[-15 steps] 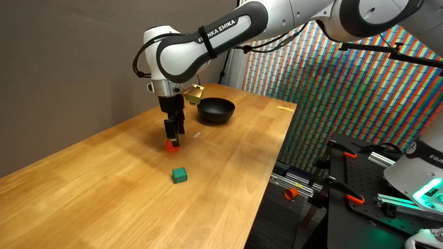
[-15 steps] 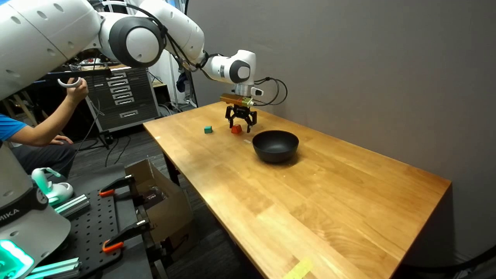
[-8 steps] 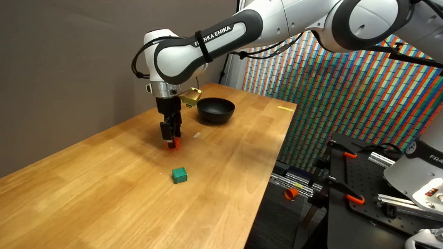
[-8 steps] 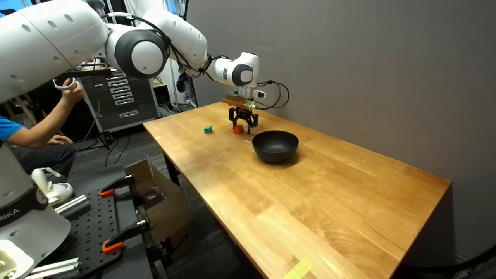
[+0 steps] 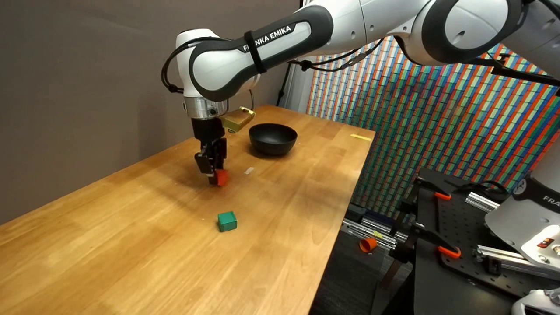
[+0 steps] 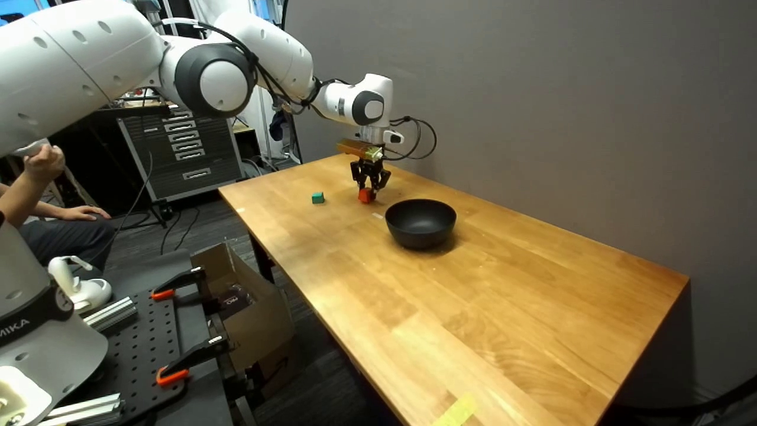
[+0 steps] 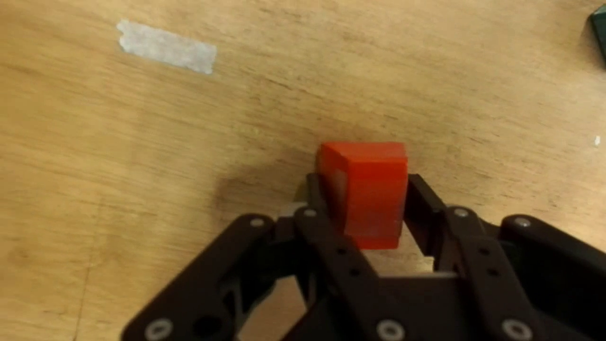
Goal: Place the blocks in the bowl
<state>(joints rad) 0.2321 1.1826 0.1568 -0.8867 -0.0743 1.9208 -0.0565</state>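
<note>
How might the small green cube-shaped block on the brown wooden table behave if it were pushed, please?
The green cube-shaped block would probably slide rather than roll, since its faces look flat. It seems unlikely to tip, looking no taller than wide. Its straight edges suggest a stiff body, though its material is unclear.

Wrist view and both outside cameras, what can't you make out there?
Small green cube-shaped block: mostly cut off by the wrist view's right edge.
Small glossy red block: partly hidden by the black claw in an exterior view.
Whether it touches the wooden table: too small to tell in both exterior views.
</note>
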